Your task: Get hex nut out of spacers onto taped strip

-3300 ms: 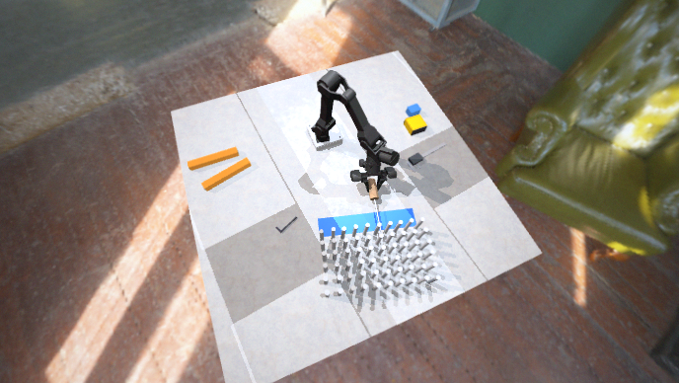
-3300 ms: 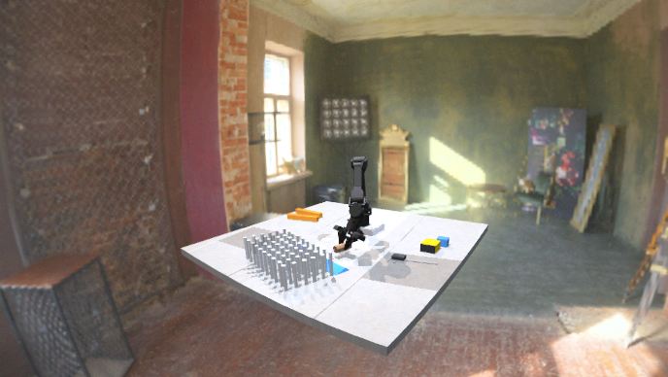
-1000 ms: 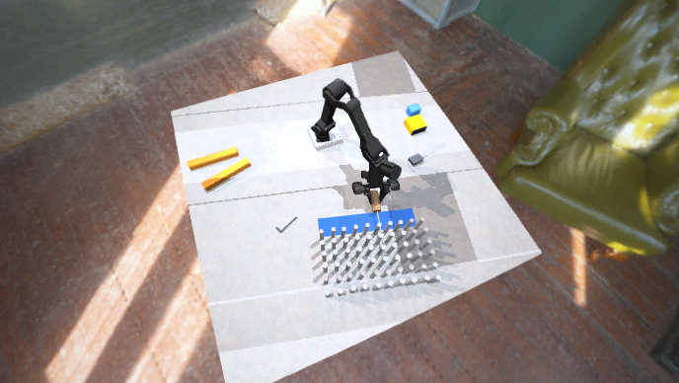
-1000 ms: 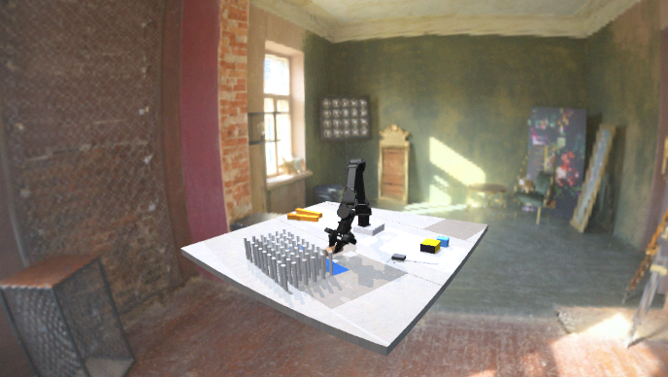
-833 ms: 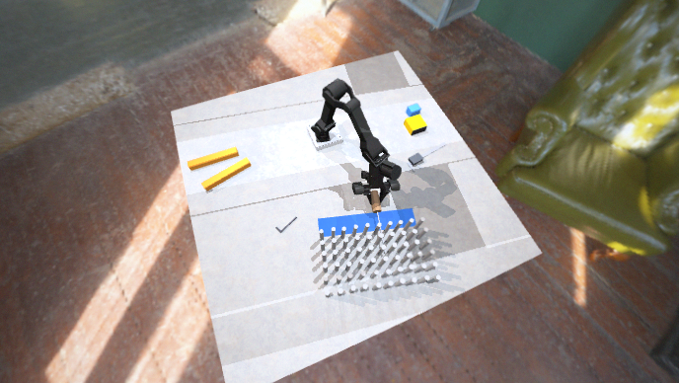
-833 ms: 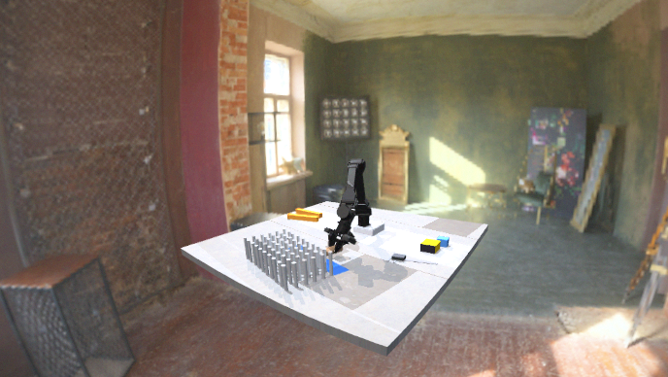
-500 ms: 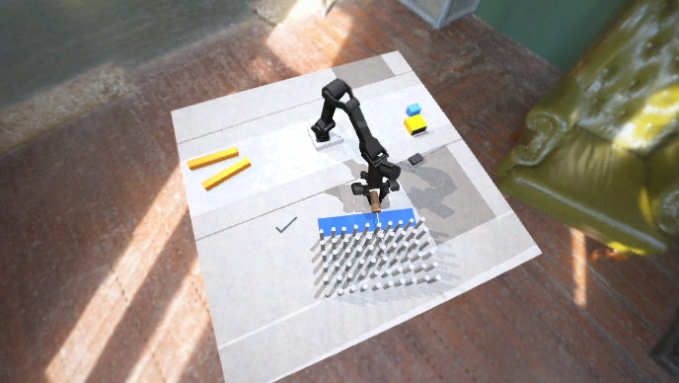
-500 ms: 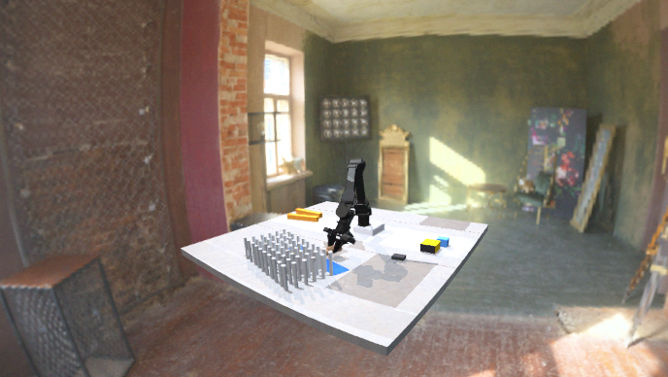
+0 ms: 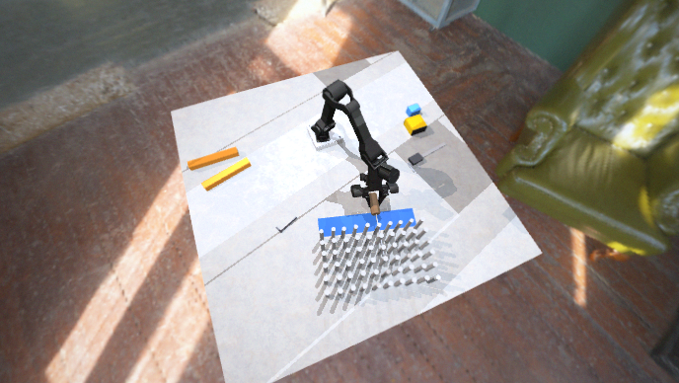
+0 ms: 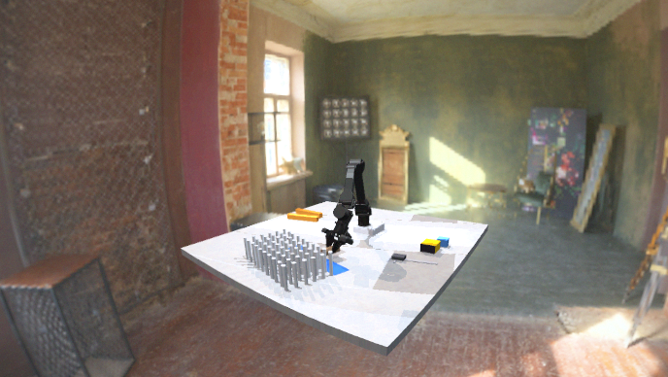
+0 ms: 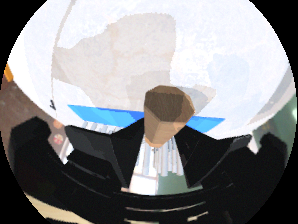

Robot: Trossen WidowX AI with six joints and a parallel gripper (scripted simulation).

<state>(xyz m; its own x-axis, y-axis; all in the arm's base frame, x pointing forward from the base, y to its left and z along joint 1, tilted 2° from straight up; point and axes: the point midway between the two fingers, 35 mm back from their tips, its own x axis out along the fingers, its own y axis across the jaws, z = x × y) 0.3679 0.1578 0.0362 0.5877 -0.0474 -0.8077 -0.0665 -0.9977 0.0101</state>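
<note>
My gripper [image 9: 375, 201] [image 11: 159, 121] is shut on the brown wooden handle [image 9: 374, 203] [image 11: 167, 112] of a tool, just behind the blue taped strip [image 9: 340, 225] [image 10: 338, 267] [image 11: 95, 113]. The tool's thin shaft runs from the handle over the strip toward the standing metal spacers [image 9: 349, 255] [image 10: 284, 272]; its far end is lost among them. The spacers look upright in rows. The hex nut is too small or hidden to make out in any view.
A small dark L-shaped hook tool [image 9: 287, 225] lies left of the field. A dark-handled thin tool [image 9: 415, 158] [image 10: 398, 257] lies to the right. Yellow-black [image 9: 414, 124] [image 10: 430, 246] and blue [image 9: 414, 109] [image 10: 443, 241] blocks stand beyond it. Two orange-yellow bars [image 9: 213, 158] [image 9: 226, 174] lie far left.
</note>
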